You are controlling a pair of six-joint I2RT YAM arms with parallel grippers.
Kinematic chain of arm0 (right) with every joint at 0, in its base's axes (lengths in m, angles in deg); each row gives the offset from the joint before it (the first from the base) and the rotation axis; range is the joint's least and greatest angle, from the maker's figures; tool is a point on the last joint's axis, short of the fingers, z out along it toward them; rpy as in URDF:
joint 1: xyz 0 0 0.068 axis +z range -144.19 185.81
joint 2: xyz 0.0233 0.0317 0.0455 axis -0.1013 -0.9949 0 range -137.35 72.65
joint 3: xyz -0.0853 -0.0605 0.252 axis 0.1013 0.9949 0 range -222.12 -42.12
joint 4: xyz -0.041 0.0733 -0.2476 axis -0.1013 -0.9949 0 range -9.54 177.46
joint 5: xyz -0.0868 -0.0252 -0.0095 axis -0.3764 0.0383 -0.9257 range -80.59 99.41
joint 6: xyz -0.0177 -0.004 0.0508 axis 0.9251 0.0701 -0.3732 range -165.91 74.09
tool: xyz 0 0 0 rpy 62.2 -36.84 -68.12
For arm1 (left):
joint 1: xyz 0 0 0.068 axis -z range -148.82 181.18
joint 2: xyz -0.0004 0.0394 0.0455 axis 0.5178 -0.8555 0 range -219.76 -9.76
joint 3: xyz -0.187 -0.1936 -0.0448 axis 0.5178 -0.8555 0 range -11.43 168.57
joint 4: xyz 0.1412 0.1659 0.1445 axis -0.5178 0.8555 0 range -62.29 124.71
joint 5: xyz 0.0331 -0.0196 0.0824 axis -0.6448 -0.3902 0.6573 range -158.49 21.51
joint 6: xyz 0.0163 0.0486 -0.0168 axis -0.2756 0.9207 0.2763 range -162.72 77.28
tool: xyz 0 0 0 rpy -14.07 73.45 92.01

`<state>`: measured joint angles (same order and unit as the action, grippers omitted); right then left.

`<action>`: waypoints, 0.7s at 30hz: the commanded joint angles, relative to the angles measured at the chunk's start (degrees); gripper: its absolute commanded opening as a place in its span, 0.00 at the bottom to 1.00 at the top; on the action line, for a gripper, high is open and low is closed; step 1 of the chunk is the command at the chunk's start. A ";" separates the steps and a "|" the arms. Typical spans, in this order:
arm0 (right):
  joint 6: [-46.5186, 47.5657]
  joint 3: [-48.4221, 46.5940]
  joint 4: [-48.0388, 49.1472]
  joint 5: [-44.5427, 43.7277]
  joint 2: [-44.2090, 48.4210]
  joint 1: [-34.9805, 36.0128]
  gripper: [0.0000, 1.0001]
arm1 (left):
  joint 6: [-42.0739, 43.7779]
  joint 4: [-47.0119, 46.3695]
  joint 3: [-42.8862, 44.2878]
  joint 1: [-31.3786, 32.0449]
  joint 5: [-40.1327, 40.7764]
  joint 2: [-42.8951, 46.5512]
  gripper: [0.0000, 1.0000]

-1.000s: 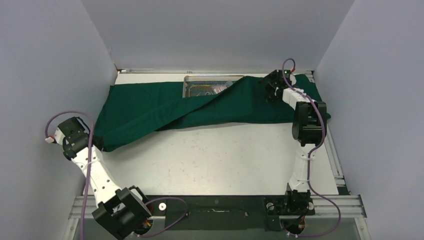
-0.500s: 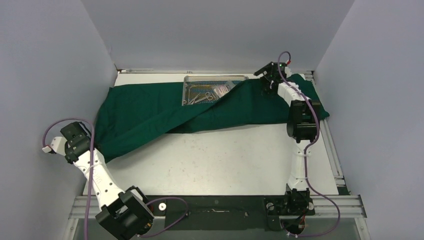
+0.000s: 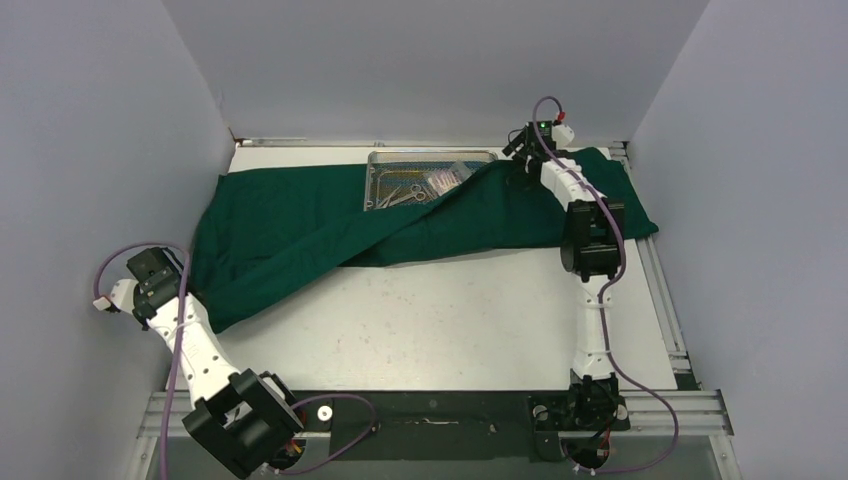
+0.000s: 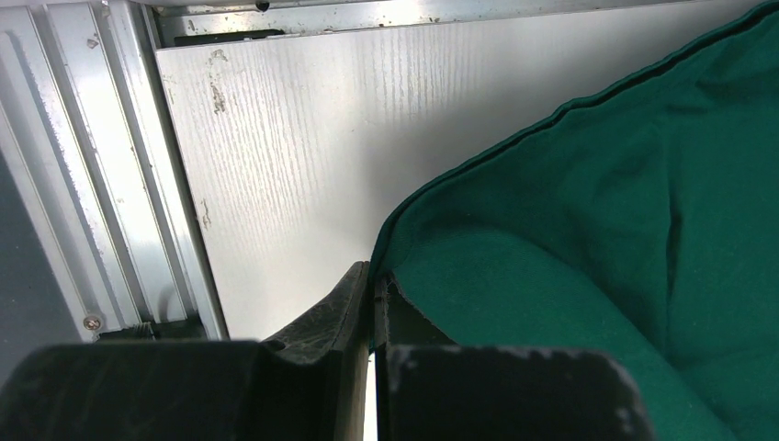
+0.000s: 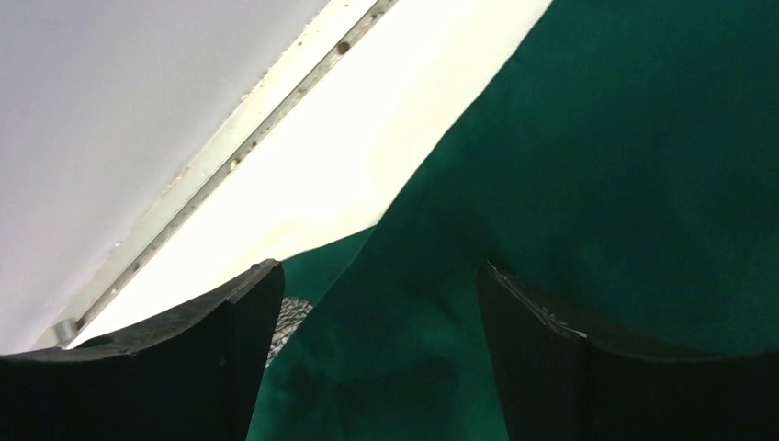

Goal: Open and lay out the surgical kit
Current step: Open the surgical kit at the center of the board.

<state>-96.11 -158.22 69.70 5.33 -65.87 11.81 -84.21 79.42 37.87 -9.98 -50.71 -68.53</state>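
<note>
The dark green cloth lies spread along the back of the table, and one fold still covers the right end of the silver mesh tray. Steel forceps and clear gauze packets show in the tray. My left gripper is shut on the cloth's near-left edge, low over the table. My right gripper is open just above the cloth at the tray's right end, holding nothing. A bit of mesh shows beside its left finger.
White side walls close in the table on the left, back and right. A metal rail runs along the table's left edge next to my left gripper. Bare white tabletop lies in front of the cloth.
The cloth fold has slid off most of the tray, and the instruments and packets now show. My right gripper has moved back and left. My left gripper shifted slightly nearer with the cloth edge.
</note>
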 commanded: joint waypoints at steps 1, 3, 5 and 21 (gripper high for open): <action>3.12 -1.98 -4.22 -6.66 -1.71 0.31 0.72 | -0.60 -0.90 0.55 -0.71 1.00 -0.67 0.00; 3.59 -1.19 -3.59 -6.56 -1.80 0.24 0.69 | -0.53 -0.77 0.97 -0.63 1.13 -1.10 0.00; 4.33 -1.17 -2.80 -6.01 -1.99 0.24 0.68 | -0.52 -0.69 1.30 -0.50 1.35 -1.46 0.00; 3.41 -1.78 -4.58 -5.34 -0.56 -0.81 0.05 | -0.05 -0.47 3.01 0.78 2.03 -2.66 0.00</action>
<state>-92.98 -159.11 66.09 1.73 -67.95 11.79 -84.26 79.42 37.91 -9.76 -50.64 -70.89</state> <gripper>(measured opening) 0.076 0.007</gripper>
